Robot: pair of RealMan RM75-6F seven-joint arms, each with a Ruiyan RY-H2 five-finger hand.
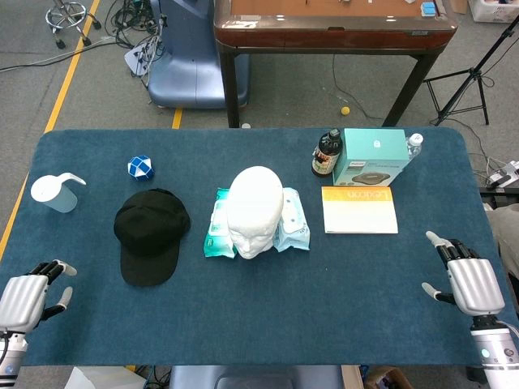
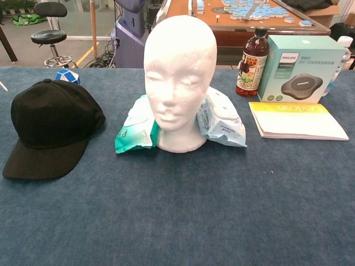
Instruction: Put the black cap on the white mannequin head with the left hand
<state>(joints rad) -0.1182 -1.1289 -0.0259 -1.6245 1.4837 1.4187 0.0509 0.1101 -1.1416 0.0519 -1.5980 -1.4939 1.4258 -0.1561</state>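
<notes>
black cap [image 1: 151, 235] is lying flat on the blue table [image 1: 324, 308], to the left of the white mannequin head [image 1: 255, 211] and a little apart from it, with its brim pointing toward the robot; nothing is holding it yet.

nearest to the robot, the left hand [image 1: 31, 296] is hovering over the table's near left corner, holding nothing, its fingers loosely apart and partly curled; the right hand [image 1: 464, 279] is waiting at the near right edge, also empty with fingers spread; the chest view is showing neither of them.

for the step in hand, i am judging that the left hand should be reaching forward and a little to the right, coming down on the crown and not on the thin brim; pinching the soft cloth at the side of the crown should be keeping the opening free to go over the head.

further away, the wet wipe packs [image 1: 219, 223] are leaning on both sides of the mannequin's neck; the cap should be passing above them; beyond, a booklet [image 1: 359, 210], a boxed speaker [image 1: 371, 156], a dark bottle [image 1: 328, 153] and a small puzzle ball [image 1: 140, 168] are standing clear of the path.
</notes>
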